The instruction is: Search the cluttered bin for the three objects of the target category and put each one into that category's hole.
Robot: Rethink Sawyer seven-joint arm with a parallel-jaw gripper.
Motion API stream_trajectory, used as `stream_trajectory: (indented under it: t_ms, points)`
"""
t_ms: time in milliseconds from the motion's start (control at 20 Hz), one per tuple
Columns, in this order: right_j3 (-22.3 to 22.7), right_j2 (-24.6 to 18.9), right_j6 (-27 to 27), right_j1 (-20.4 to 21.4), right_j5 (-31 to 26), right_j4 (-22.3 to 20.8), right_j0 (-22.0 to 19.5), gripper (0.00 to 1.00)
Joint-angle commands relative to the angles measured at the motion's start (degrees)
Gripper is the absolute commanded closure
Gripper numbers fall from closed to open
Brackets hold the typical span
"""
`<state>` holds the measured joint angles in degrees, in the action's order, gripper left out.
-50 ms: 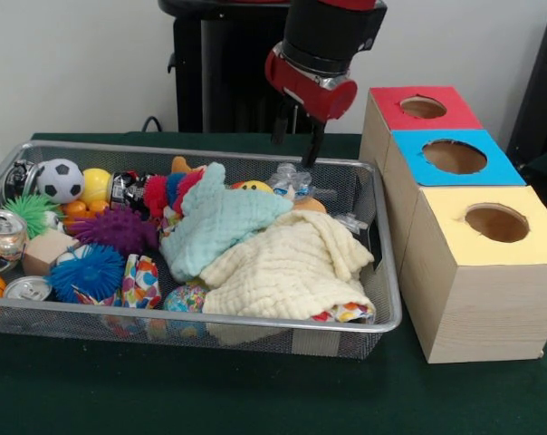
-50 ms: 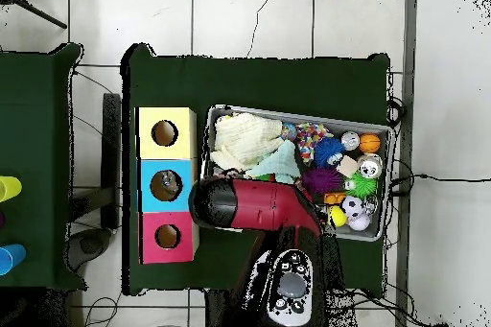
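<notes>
Above bin's [image 1: 382,272] far right corner: gripper [image 1: 296,143], fingers apart, holding nothing.
Bin contents: cream cloth [image 1: 287,267], mint cloth [image 1: 221,222], spiky balls, cans, soccer ball [image 1: 60,179].
Beside bin: red [image 1: 422,108], blue [image 1: 455,157], yellow [image 1: 496,223] holed boxes.

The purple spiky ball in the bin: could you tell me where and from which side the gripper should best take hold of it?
Grip the purple spiky ball across its round body, probably coming straight down from above: its top is bare, while the orange balls, the blue spiky ball and the teal cloth crowd its sides. The soft spikes should give.
</notes>
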<state>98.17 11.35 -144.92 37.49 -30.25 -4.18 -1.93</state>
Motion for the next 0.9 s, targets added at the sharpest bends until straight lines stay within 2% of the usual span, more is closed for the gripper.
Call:
stream_trajectory:
  t_ms: [50,350,500,900]
  points:
    - [4.59,-10.32,1.20,-1.08,4.03,1.28,-3.35,0.00]
    - [3.90,-10.83,-0.03,-1.42,5.19,-0.42,-3.11,0.00]
    - [2.89,-9.24,-0.25,-1.58,4.96,-2.02,-2.15,0.00]
    - [0.10,-6.91,-0.67,-2.74,2.87,-3.05,-0.40,0.00]
